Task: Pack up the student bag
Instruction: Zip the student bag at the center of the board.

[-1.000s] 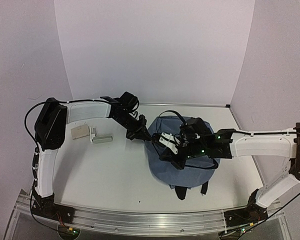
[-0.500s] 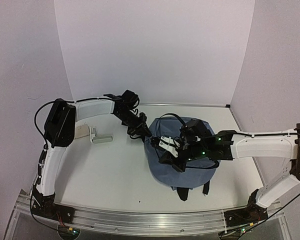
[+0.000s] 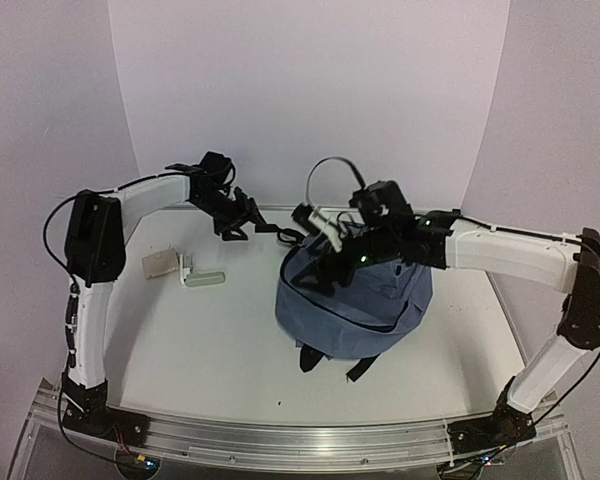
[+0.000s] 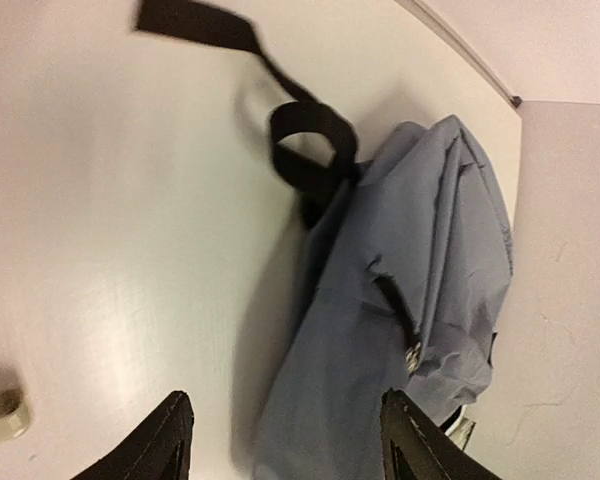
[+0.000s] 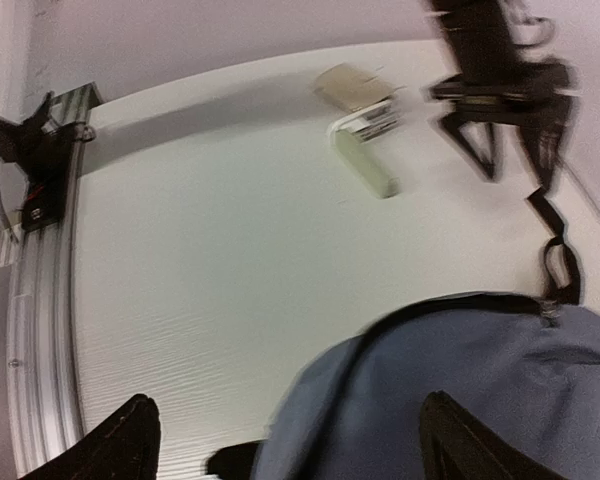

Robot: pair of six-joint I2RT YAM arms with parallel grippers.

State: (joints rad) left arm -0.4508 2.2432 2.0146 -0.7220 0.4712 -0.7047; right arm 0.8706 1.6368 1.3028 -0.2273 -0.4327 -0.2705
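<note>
The student bag (image 3: 355, 305) sits slumped on the desk (image 3: 220, 350), right of centre toward the far side, with a black strap (image 4: 305, 150) trailing left from its top. The left claw (image 4: 285, 400) hangs open and empty just left of the bag, while the right claw (image 5: 288, 400) is spread wide over the bag's top, gripping nothing. A beige block (image 3: 160, 264) and a pale oblong piece (image 3: 205, 278) lie well to the left.
</note>
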